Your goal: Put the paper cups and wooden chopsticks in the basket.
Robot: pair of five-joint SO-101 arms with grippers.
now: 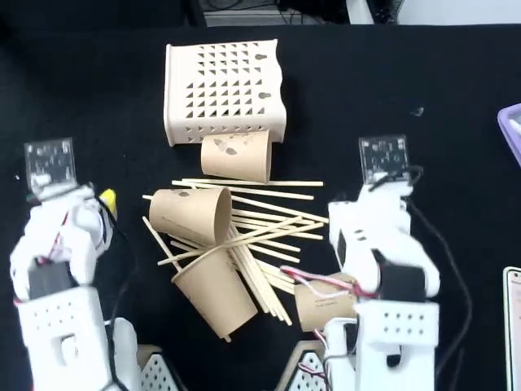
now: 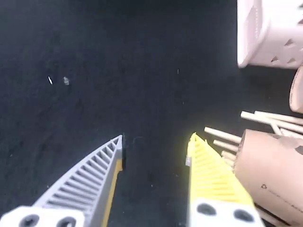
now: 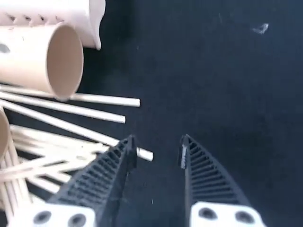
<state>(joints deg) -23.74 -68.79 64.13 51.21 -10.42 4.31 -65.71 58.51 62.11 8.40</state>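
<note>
A white perforated basket [image 1: 224,90] stands at the far middle of the black table. One paper cup [image 1: 236,155] lies on its side against the basket's front. Two more cups [image 1: 191,213] [image 1: 213,293] lie among scattered wooden chopsticks [image 1: 260,232], and another cup [image 1: 326,303] lies by the right arm [image 1: 378,252]. My left gripper [image 2: 155,142] is open over bare table, with a cup [image 2: 274,170] just beside its yellow finger. My right gripper [image 3: 157,140] is open above a chopstick's [image 3: 71,109] end, a short way from the cup [image 3: 52,59] by the basket [image 3: 47,9].
The left arm [image 1: 57,252] stands at the left of the pile. A purple thing [image 1: 511,130] sits at the right edge. Bare black table spreads to the left of the basket and to the right of the chopsticks.
</note>
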